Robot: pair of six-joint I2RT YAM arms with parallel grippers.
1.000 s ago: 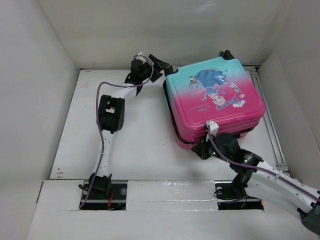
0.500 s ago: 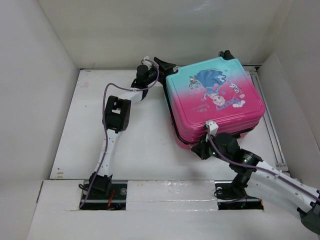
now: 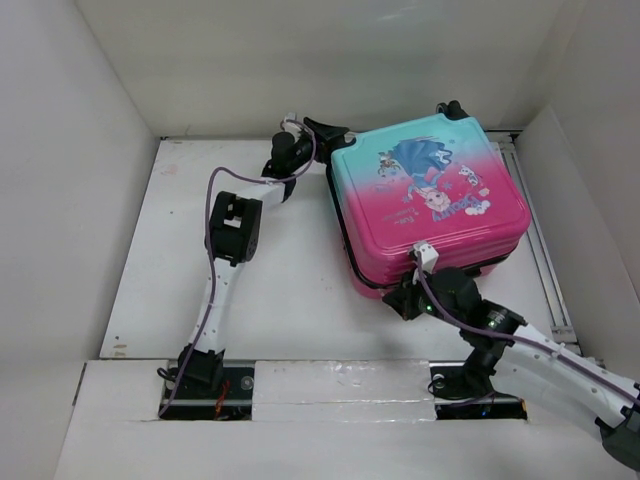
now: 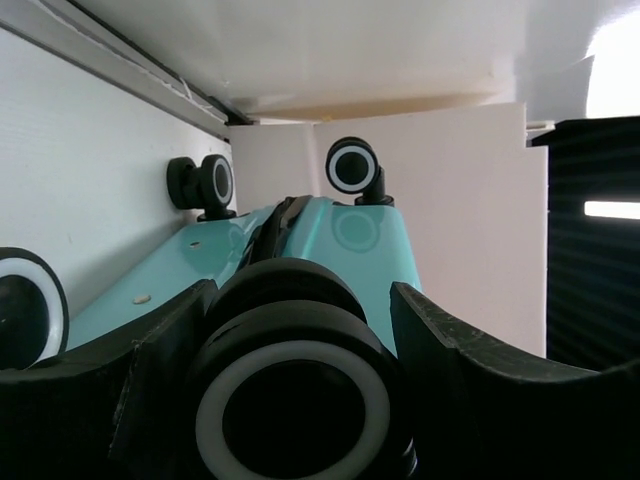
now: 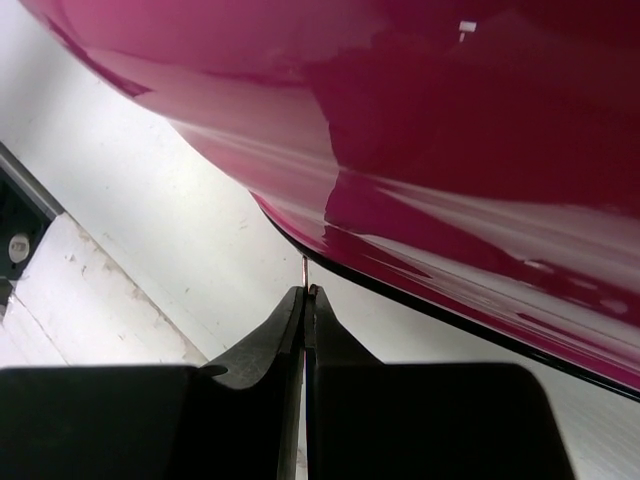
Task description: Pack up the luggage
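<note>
Zipping the shut luggage (image 3: 430,195) seems in hand: the right pincer (image 5: 304,298) nips a thin tab (image 5: 304,268), probably the zip pull, and must drag it while the left pincer (image 4: 300,310), wide astride a wheel (image 4: 292,410), braces.

- Table (image 3: 290,290): white, matt top; the landmark for all entries below.
- Back wall (image 3: 300,60): plain white panel standing along the table's far edge.
- Dark seam (image 3: 210,136): thin line where the table's far edge meets the back wall; seen close in the left wrist view as a grey strip with a black line (image 4: 120,62).
- Left wall (image 3: 60,200): white panel rising from the table's left edge, leaning outward.
- Right wall (image 3: 600,190): white panel along the table's right edge.
- Rail (image 3: 548,280): pale metal track lying along the table's right edge, just inside the right wall.
- Front ledge (image 3: 340,385): glossy white strip across the table's near edge.
- Small dark mark (image 3: 120,350): on the table's near left corner.
- Faint pinkish smudge (image 3: 167,168): on the table's far left corner.
</note>
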